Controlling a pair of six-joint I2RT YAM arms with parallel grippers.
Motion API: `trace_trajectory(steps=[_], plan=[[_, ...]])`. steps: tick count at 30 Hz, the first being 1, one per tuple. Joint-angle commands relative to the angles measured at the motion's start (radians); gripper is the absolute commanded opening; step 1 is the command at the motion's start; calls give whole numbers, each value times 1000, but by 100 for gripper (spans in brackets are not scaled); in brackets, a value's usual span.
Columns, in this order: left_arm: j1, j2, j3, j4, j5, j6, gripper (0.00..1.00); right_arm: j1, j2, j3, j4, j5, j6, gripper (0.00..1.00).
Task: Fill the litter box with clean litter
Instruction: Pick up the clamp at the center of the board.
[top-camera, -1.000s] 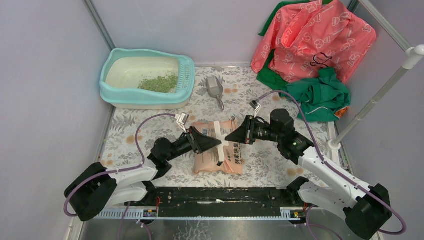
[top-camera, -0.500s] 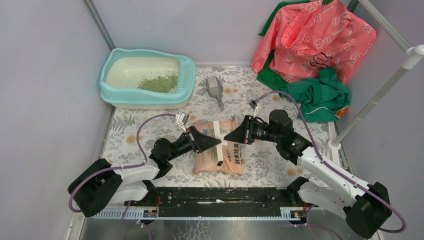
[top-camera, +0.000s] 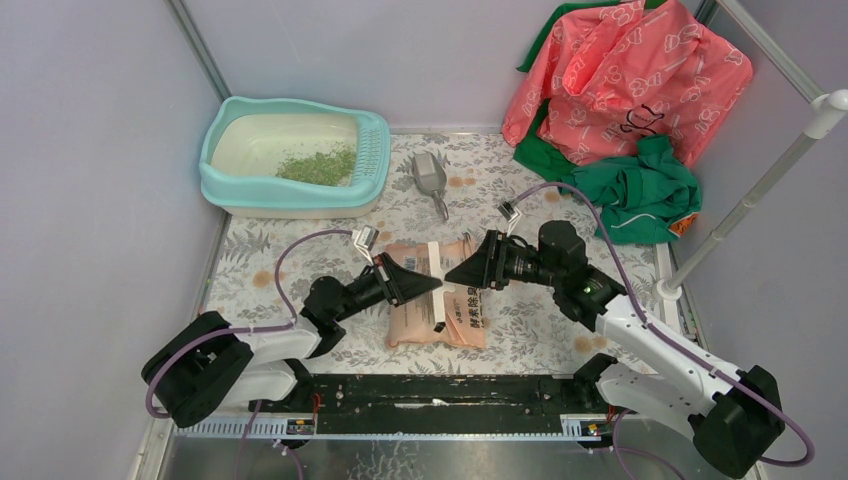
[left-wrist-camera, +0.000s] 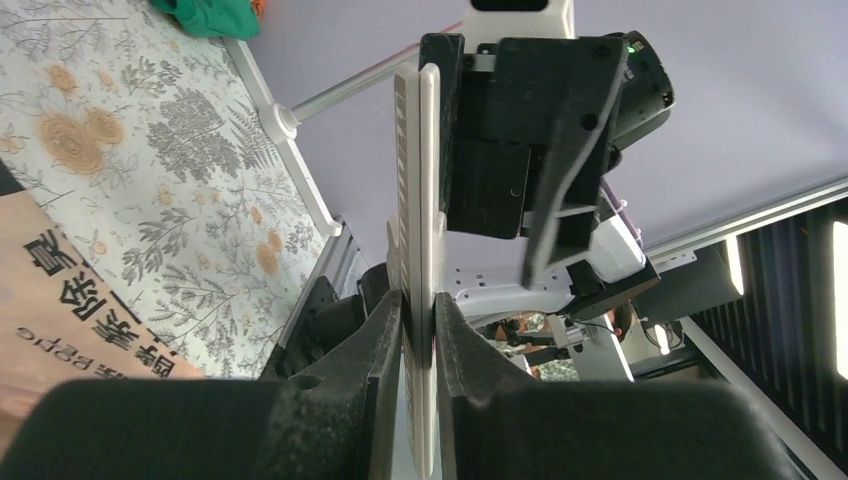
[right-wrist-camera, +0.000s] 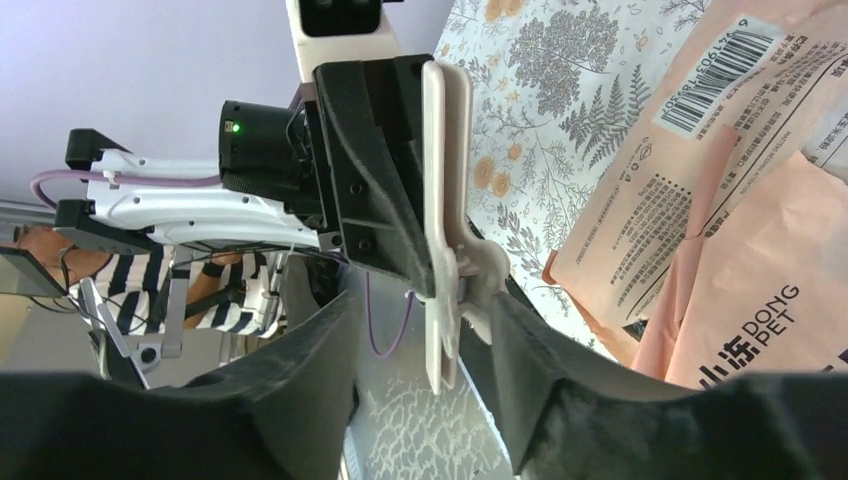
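A pink-orange printed bag (top-camera: 465, 312) lies flat on the floral-patterned tabletop (top-camera: 545, 330). The left end effector (left-wrist-camera: 418, 330) is pinched tight on a long white plastic clip (left-wrist-camera: 420, 200) that runs across the bag. The right end effector (right-wrist-camera: 425, 300) has its fingers spread, with the clip between them. The turquoise plastic litter box (top-camera: 225, 187) sits at the far left, with a small heap of green-and-pale clean litter (top-camera: 318, 166) in its cream pan.
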Motion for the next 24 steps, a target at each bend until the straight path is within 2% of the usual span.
trace_trajectory(steps=[1, 3, 9, 19, 24], plan=[[17, -17, -14, 110, 27, -30, 16, 8, -42, 60, -119, 55, -84, 63], [27, -36, -18, 92, 33, -38, 16, 9, -60, 73, -146, 71, -100, 67], [47, -84, -25, 58, 54, -82, 16, 9, -82, 44, -185, 76, -100, 68], [51, -51, -31, 92, 58, -135, 17, 9, -62, -41, 74, -20, 19, 68], [51, 13, -43, 185, 55, -168, 17, 9, -58, -58, 142, -28, 55, 67]])
